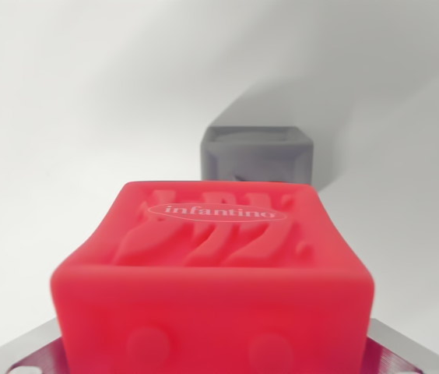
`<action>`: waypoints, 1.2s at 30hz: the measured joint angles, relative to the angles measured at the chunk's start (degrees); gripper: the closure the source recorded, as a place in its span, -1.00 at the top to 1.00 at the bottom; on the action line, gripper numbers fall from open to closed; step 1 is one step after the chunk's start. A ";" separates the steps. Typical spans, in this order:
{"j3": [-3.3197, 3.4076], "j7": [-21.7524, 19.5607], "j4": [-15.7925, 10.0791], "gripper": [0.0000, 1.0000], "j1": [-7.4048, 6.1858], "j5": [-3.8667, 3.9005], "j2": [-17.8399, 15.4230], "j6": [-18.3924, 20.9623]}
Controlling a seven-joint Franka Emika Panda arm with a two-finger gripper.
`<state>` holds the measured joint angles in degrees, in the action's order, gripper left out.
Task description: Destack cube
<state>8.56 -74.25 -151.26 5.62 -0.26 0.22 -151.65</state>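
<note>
Holding 1 red cube (215,280) close under the wrist camera, gripper (212,362) apparently clamping it, fingers hidden, metal showing at both lower corners. Grey cube (258,154) sitting apart behind on white surface (64,140). Likely carrying off; next needing clear placement. Reading "infantino".

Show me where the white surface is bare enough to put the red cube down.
Bare white surface spreads to the wrist view's left of the grey cube, and again to its right. The middle is crowded: the red cube fills the foreground with the grey cube directly behind.
</note>
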 joint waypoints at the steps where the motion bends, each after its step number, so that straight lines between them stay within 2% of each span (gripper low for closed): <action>1: 0.00 -0.09 0.00 -1.00 0.02 0.13 -0.46 0.46; 10: 0.00 -0.89 0.42 -1.00 0.18 1.14 -4.94 5.24; 13: 0.04 -0.17 0.81 -1.00 0.22 1.18 -5.31 5.68; 20: 0.60 4.03 2.90 -1.00 0.35 1.07 -2.20 5.56; 36: 1.44 15.06 7.57 -1.00 0.82 -0.47 2.82 5.21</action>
<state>10.00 -59.19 -143.69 6.44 -0.73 3.04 -146.44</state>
